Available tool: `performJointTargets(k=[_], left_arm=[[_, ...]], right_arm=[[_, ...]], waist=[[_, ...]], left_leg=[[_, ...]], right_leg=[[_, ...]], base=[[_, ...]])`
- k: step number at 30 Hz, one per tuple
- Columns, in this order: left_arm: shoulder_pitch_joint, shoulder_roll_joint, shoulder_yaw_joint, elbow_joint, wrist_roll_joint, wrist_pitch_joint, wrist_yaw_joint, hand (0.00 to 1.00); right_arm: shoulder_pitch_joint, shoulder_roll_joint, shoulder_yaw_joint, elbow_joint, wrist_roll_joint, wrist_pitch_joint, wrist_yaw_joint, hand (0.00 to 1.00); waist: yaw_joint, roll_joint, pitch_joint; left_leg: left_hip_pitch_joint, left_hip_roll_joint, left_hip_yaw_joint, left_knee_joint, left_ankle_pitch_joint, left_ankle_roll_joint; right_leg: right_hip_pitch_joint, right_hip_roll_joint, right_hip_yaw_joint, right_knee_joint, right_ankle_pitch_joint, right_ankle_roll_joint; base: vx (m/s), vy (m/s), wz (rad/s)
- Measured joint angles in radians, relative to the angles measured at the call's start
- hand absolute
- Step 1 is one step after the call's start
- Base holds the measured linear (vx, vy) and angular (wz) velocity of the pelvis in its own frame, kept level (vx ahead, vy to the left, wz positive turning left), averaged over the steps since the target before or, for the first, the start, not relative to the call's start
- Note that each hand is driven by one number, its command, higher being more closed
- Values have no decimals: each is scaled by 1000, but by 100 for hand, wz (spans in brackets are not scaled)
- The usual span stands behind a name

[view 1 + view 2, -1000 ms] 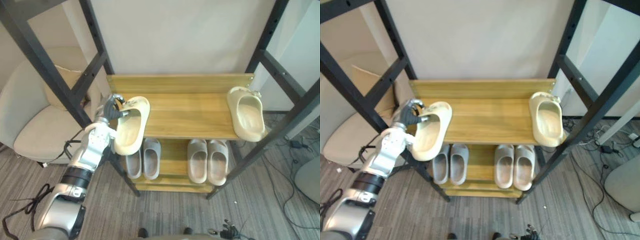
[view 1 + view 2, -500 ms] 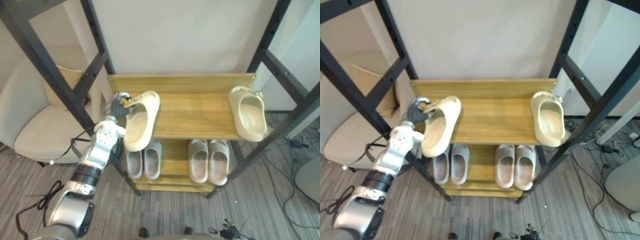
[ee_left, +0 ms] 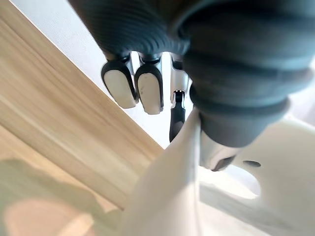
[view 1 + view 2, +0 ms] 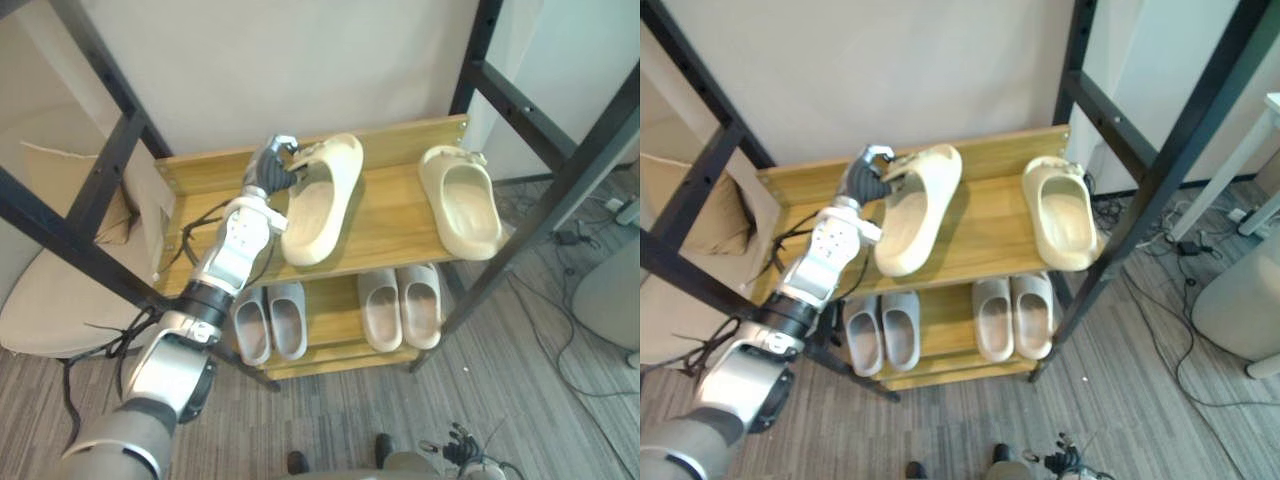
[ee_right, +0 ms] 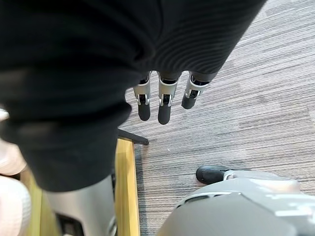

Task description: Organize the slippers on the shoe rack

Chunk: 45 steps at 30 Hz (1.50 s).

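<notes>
Slipper (image 4: 320,200) now over top shelf (image 4: 390,215), was off L edge; L robot hand (image 4: 268,175) grips toe end.

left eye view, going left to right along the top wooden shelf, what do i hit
left hand → cream foam slipper that it grips by the toe end → second cream foam slipper

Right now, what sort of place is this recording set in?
Probably a home-style entryway, perhaps staged: a wooden shoe rack, a cream slipper in the left hand, a cushioned chair beside, carpeted floor.
</notes>
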Motion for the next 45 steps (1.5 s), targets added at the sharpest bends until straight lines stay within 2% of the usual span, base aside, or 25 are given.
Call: performJointTargets(k=[5, 19, 20, 28, 35, 45], left_arm=[[0, -10, -5, 49, 2, 11, 0, 100], [-31, -137, -89, 52, 22, 10, 18, 100], [-41, -153, -91, 64, 22, 10, 19, 0], [-94, -208, -119, 112, 22, 16, 23, 0], [-119, -223, -107, 130, 22, 29, 41, 0], [-159, -243, -93, 154, 22, 29, 42, 0]], right_arm=[[19, 3, -17, 0, 6, 0, -5, 0], [26, 15, -59, -9, 18, -4, -27, 0], [30, 18, -60, -21, 19, -4, -28, 0], [42, 24, -65, -48, 38, -9, -29, 0], [60, 41, -101, -81, 39, -11, -29, 0], [63, 41, -102, -81, 40, -16, -29, 0]], waist=[[-19, 5, 4], [-27, 20, 16], [-28, 20, 16], [-31, 20, 16], [-29, 22, 19], [-28, 23, 18]], left_leg=[[-1, 1, 2, 0, -1, -2], [-1, 3, 3, 0, -3, -4], [-1, 3, 3, 0, -3, -4], [-2, 8, 21, 0, -5, -2], [-5, 6, 29, 0, -6, -1], [-4, 7, 34, 0, -5, -1]], right_leg=[[0, 0, 1, 0, 0, 0], [2, 1, 0, 1, -1, 1], [2, 1, 0, 1, -1, 1], [-14, -4, 21, 21, -11, 6], [-48, -10, 33, 81, -40, 9], [-53, -9, 28, 91, -42, 9]], base=[[0, -2, -1], [0, 0, 0], [0, 0, 0], [4, 2, -3], [5, 4, -3], [3, 0, -2]])
